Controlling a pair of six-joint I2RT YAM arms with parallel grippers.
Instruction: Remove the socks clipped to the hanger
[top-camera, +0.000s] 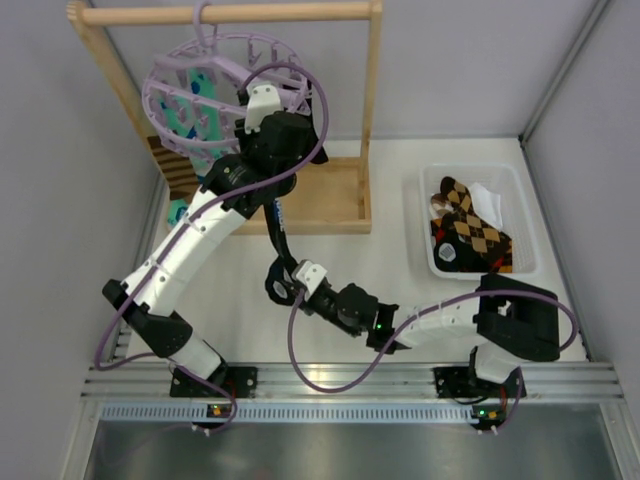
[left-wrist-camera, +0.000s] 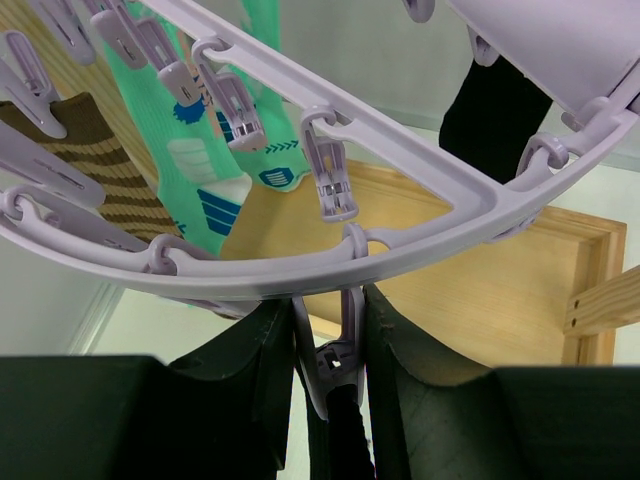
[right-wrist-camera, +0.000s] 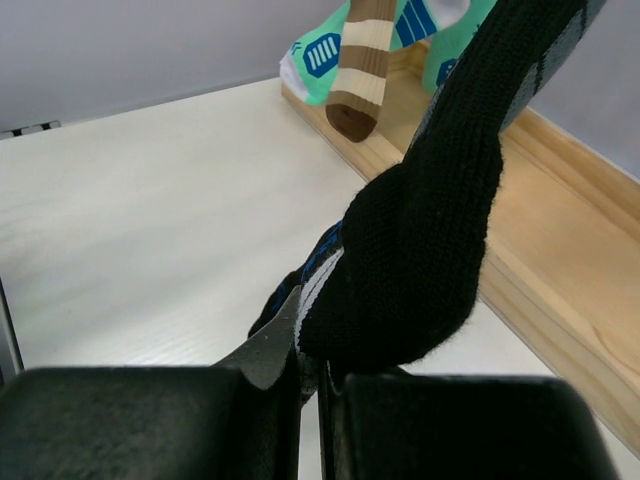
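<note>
The lilac hanger (top-camera: 215, 95) hangs from the wooden rack's top bar; its ring also shows in the left wrist view (left-wrist-camera: 330, 250). A teal sock (left-wrist-camera: 190, 150) and a brown striped sock (left-wrist-camera: 90, 150) hang clipped to it. My left gripper (left-wrist-camera: 330, 320) is up under the ring, shut on a lilac clip (left-wrist-camera: 335, 355) that holds a black sock (left-wrist-camera: 350, 440). That black sock (top-camera: 277, 235) stretches down to my right gripper (top-camera: 282, 280). The right gripper (right-wrist-camera: 310, 360) is shut on the sock's lower end (right-wrist-camera: 430, 220), which has blue-white marks.
The wooden rack (top-camera: 230, 12) stands at the back left, with its tray-like base (top-camera: 330, 200) under the hanger. A white bin (top-camera: 520, 185) at the right holds brown patterned socks (top-camera: 470, 235). Grey walls close in on the left and right.
</note>
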